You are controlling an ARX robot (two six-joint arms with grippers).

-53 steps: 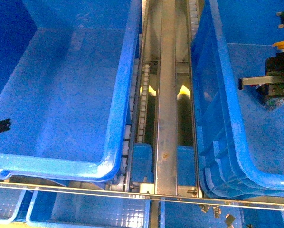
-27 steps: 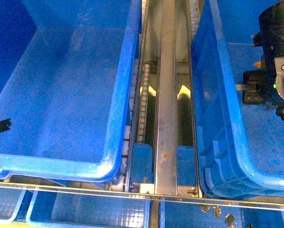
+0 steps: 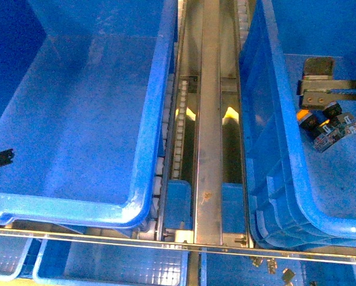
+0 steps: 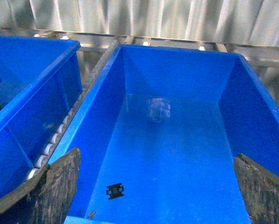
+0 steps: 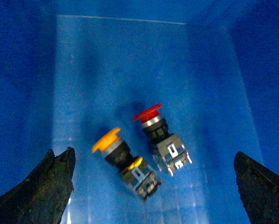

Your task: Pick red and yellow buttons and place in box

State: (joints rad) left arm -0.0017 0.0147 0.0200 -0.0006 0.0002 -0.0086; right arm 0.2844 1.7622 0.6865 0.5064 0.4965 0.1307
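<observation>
The right pincer (image 5: 151,186) stands wide open with nothing in it; in the right wrist view its two dark fingertips (image 5: 46,186) sit at the lower corners, far apart. Between and beyond them, clear of both tips, two buttons lie on their sides on the floor of the right box (image 3: 285,149). The yellow button (image 5: 125,163) is just beside the red button (image 5: 160,137), the two roughly parallel, caps pointing the same way and silvery contact blocks trailing toward the camera; whether they touch I cannot tell. In the front view the pair shows only as a small dark cluster (image 3: 327,126) on the box floor, near the inner wall, just below a grey metal part (image 3: 321,86) reaching in from the right edge. The left pincer (image 4: 156,196) is also wide open and empty, its rough fingertips (image 4: 55,191) framing the floor of the left box (image 4: 97,88). A small black piece (image 4: 115,190) lies on that floor between the tips, and a faint pale patch shows further off near the far wall. A metal roller track (image 3: 209,119) runs between the two boxes, and paler gridded trays (image 3: 106,265) sit below their near rims.
</observation>
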